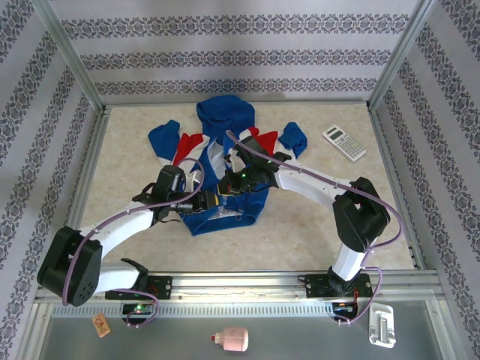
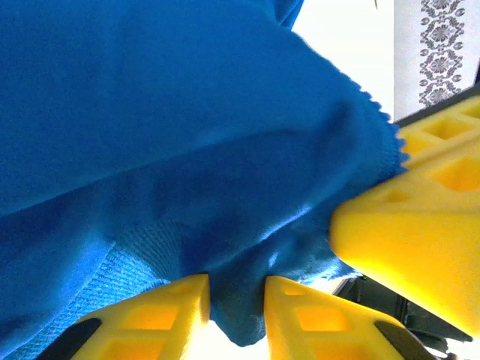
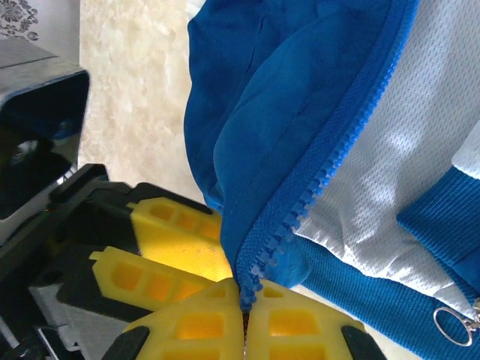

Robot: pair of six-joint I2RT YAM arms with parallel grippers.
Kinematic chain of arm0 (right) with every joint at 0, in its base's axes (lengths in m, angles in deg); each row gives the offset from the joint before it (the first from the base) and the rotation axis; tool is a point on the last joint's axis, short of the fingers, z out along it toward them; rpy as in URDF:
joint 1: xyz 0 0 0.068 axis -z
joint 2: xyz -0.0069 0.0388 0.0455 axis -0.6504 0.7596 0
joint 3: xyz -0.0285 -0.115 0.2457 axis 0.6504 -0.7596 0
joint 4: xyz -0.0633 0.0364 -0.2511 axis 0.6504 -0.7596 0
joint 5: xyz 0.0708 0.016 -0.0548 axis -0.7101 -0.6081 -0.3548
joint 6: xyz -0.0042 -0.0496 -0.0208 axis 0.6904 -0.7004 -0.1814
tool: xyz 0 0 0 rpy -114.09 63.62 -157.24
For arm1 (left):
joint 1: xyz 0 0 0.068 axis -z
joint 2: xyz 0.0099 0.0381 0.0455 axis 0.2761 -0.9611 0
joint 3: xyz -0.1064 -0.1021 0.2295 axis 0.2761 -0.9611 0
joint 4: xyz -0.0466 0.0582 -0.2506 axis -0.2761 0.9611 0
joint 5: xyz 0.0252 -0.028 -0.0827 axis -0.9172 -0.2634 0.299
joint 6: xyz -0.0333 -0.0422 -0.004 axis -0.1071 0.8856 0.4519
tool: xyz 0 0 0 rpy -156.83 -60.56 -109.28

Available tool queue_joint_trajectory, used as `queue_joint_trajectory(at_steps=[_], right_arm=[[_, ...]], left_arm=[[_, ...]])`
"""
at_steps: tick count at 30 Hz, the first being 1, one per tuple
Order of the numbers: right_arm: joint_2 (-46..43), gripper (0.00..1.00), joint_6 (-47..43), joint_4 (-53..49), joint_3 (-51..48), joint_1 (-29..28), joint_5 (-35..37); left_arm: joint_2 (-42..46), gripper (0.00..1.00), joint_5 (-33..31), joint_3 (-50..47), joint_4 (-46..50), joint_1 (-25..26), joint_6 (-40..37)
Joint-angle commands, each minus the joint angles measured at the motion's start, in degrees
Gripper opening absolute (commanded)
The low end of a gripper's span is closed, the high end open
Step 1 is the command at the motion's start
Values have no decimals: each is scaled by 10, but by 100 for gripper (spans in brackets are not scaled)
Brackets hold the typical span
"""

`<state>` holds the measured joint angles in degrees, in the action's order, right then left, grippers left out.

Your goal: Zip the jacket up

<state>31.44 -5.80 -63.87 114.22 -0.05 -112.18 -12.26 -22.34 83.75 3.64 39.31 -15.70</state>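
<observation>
On the beige, marbled table (image 1: 360, 217), seen from above, the jacket (image 1: 225, 120) lies on its back in the middle of the surface, hood toward the far wall, sleeves spread and hem toward the arms. Its front stands open: pale lining shows between the red and white chest panels, and no stretch of the zipper is joined. The task is judged to be at its opening step. The two halves have still to be mated at the hem before the slider can be drawn up to the collar.

The left gripper (image 1: 212, 202) and the right gripper (image 1: 225, 184) meet at the lower front edge, almost touching. In the left wrist view the left gripper (image 2: 236, 289) has its yellow fingers part open around a fold of blue cloth just beside the ribbed hem band (image 2: 127, 262). In the right wrist view the right gripper (image 3: 244, 296) has its jaws pressed together on the bottom end of one zipper half.

Materials: the shell is a soft, matte knit that creases freely. The lining (image 3: 397, 150) is a white mesh with fine holes. The zipper teeth (image 3: 330, 161) are chunky, blue and moulded, set in a blue tape. A small metal ring (image 3: 450, 326) lies at the hem of the opposite side, probably part of the pull, and apart from the held tape.
</observation>
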Motion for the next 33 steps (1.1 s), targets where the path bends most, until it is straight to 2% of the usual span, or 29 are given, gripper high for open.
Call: queue_joint_trajectory(at_steps=[1, 11, 17, 19, 22, 24, 27, 30, 33], right_arm=[[6, 0, 15, 15, 10, 3, -24], [15, 0, 47, 61, -16, 18, -56], [21, 0, 52, 69, -28, 25, -58], [22, 0, 53, 72, -31, 26, -60], [21, 0, 63, 96, -43, 28, -68], [15, 14, 79, 129, -58, 30, -73], [4, 26, 102, 186, -87, 30, -86], [-7, 28, 127, 234, -116, 29, -91], [-10, 26, 126, 237, -123, 25, -87]], left_arm=[[-6, 30, 19, -15, -65, 7, 26], [-11, 32, 49, -42, -148, 7, 65], [-8, 36, 45, -45, -151, 4, 67], [-7, 28, 45, -47, -151, 2, 67], [-7, 9, 47, -47, -151, -2, 69], [-4, 0, 48, -52, -157, -6, 73], [3, 0, 57, -64, -182, -14, 90], [9, 0, 70, -72, -204, -24, 107], [11, 0, 87, -80, -233, -32, 125]])
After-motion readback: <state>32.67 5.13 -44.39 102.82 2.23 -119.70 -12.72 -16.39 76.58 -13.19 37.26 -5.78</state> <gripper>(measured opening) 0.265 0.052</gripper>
